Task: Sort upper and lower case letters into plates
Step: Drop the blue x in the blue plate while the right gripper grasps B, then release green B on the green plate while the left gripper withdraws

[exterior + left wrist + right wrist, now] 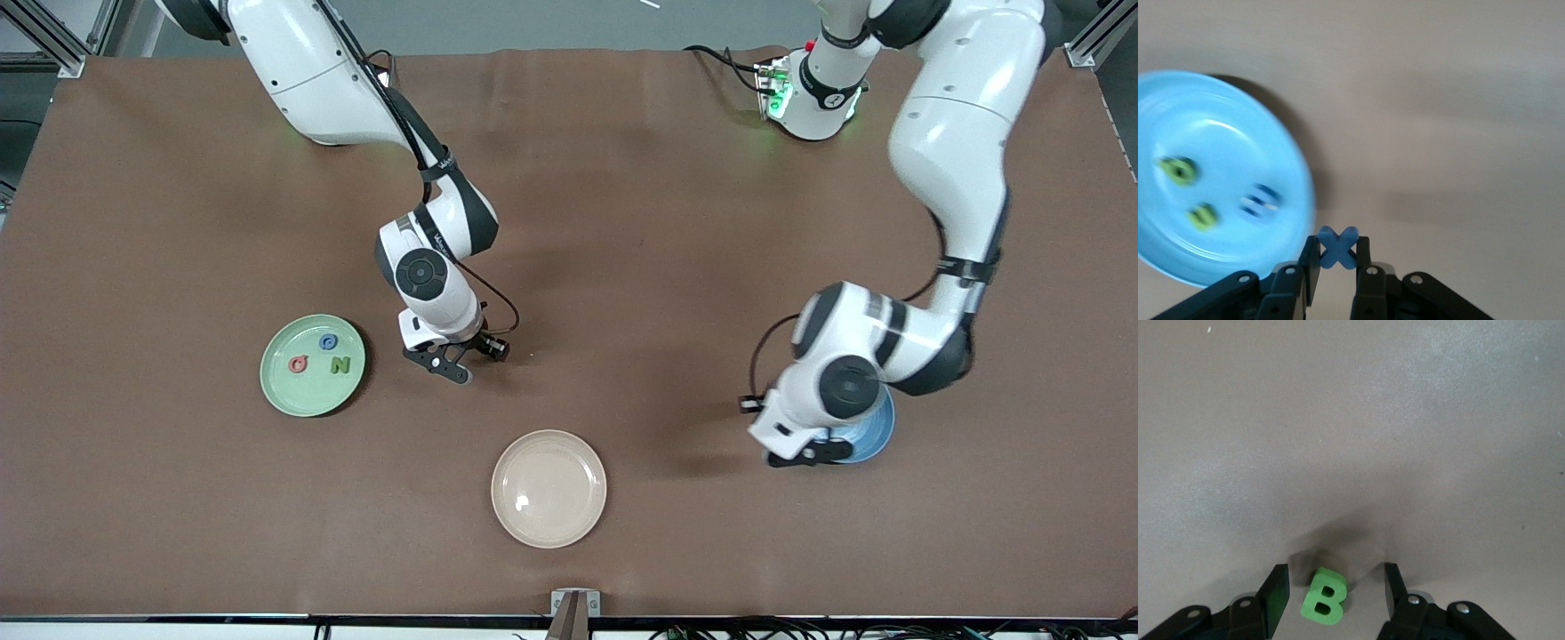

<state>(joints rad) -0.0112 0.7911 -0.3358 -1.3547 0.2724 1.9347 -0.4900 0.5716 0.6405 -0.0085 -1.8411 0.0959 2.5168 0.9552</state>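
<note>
My left gripper (pixel 813 452) is shut on a blue letter x (pixel 1338 247) and holds it just beside the rim of the blue plate (pixel 876 436). In the left wrist view the blue plate (pixel 1211 133) holds two green letters (pixel 1179 171) and one blue letter (pixel 1260 200). My right gripper (pixel 449 360) is open and low over the table, its fingers on either side of a green letter B (pixel 1325 595) that lies on the table. The pale green plate (pixel 284 391) holds a blue letter (pixel 328 340), a red letter (pixel 299 363) and a green N (pixel 340 364).
A cream-beige plate (pixel 548 488) lies near the table's front edge, between the two other plates. Apart from that plate, the brown table top (pixel 622 222) is bare between the arms.
</note>
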